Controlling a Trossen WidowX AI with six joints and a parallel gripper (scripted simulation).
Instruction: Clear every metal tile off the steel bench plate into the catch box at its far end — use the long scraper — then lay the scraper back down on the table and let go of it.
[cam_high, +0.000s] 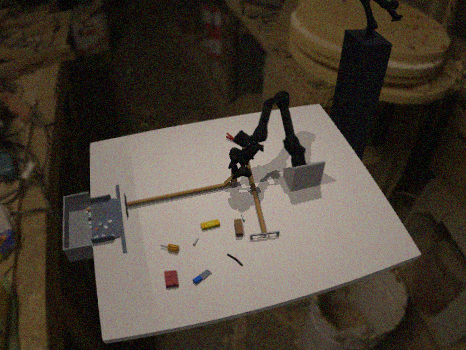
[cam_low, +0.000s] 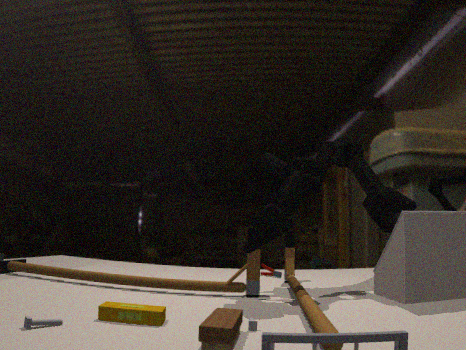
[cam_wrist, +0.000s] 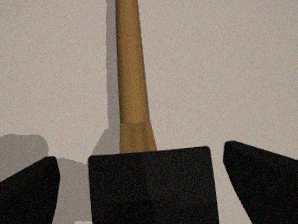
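The long scraper (cam_high: 177, 193) lies flat on the white table. Its wooden handle runs left to a grey blade (cam_high: 121, 220) that stands against the mouth of the grey catch box (cam_high: 87, 225). Several small tiles (cam_high: 100, 220) lie inside the box. My gripper (cam_high: 240, 172) is low over the handle's right end and open. In the wrist view the fingers stand wide on both sides of the handle's dark end block (cam_wrist: 153, 203) without touching it, and the wooden handle (cam_wrist: 131, 63) runs away ahead. The scraper also shows in the exterior view (cam_low: 125, 279).
A shorter wooden rake (cam_high: 259, 210) lies just right of my gripper, with its head (cam_high: 265, 235) toward the front. A grey wedge block (cam_high: 304, 176) stands by the arm's base. Loose items lie in front: a yellow block (cam_high: 210, 224), a brown block (cam_high: 239, 227), a screwdriver (cam_high: 171, 247) and a red block (cam_high: 171, 278).
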